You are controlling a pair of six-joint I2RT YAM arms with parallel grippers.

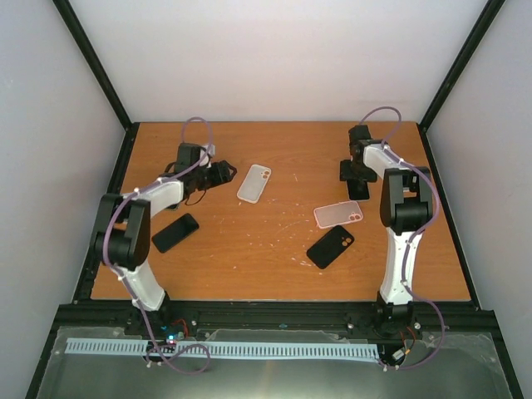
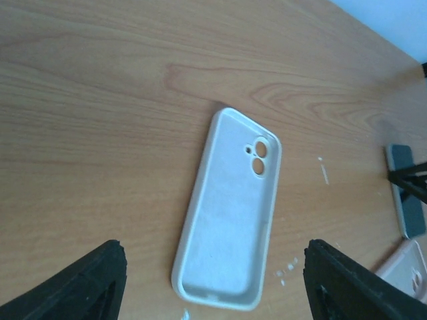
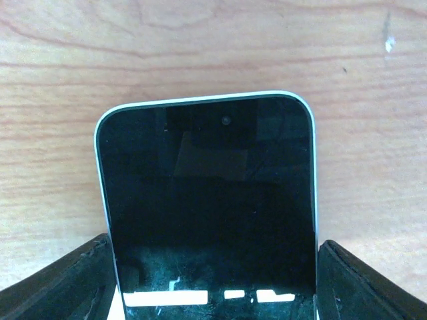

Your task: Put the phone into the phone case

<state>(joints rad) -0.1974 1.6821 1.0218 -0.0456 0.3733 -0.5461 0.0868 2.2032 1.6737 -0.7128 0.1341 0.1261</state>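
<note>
A white phone case (image 2: 230, 213) lies hollow side up on the wooden table, camera cutout at its far end; it also shows in the top view (image 1: 254, 183). My left gripper (image 2: 213, 270) is open and empty, hovering at the case's near end, one finger on each side; in the top view the left gripper (image 1: 218, 173) sits just left of the case. A phone with a dark screen and pale rim (image 3: 207, 200) lies at the back right (image 1: 359, 190). My right gripper (image 3: 212, 280) is open, its fingers close against both long sides of this phone.
A pink case (image 1: 338, 214) lies right of centre, a black case (image 1: 330, 246) just in front of it. A black phone (image 1: 175, 232) lies at the left near my left arm. Black frame rails border the table.
</note>
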